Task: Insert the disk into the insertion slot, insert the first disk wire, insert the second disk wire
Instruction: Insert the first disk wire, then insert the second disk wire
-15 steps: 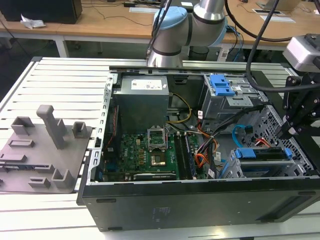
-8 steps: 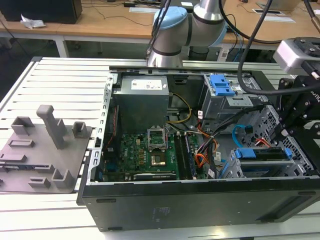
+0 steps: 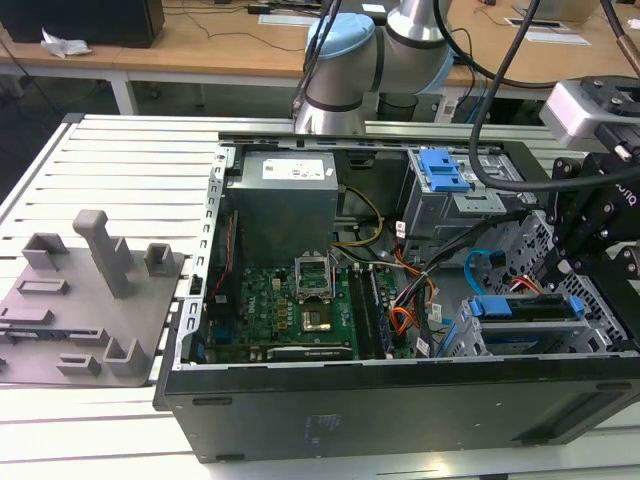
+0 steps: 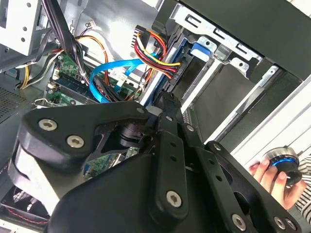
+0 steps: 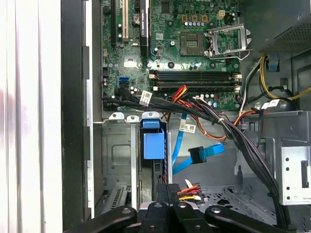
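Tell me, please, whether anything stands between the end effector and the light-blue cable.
Nothing visible does: in the first wrist view the second disk wire hangs beyond the end effector, a multicoloured bundle beside it.

This looks like a robotics lab or workshop. An opened desktop computer case point(image 3: 400, 410) lies on a ribbed metal counter point(image 3: 120, 170), beside a grey fixture plate point(image 3: 100, 310). A robot arm point(image 3: 345, 60) rises behind it, and wooden desks point(image 3: 220, 45) strung with cables line the back.
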`<control>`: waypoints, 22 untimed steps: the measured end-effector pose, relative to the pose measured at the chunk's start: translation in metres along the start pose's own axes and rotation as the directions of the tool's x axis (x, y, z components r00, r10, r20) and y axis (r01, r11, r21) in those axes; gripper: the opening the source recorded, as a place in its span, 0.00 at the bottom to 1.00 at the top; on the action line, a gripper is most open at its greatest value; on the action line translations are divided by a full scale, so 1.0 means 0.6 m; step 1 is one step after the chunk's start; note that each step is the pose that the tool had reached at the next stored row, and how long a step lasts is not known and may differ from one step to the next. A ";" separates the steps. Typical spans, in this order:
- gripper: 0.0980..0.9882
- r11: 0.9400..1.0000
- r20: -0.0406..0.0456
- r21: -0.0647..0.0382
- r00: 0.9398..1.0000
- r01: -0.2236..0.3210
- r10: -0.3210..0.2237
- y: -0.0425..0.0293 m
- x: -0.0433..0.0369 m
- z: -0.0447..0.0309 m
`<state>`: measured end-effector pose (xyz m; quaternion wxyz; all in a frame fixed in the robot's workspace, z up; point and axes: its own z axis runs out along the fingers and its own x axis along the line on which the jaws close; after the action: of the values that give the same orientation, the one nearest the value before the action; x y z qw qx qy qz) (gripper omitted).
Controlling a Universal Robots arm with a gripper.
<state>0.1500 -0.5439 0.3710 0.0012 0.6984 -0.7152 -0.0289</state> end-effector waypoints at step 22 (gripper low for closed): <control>0.16 1.000 0.000 0.000 1.000 0.000 0.000 0.001 -0.026 0.002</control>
<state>0.1499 -0.5280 0.3706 0.0012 0.6984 -0.7152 -0.0289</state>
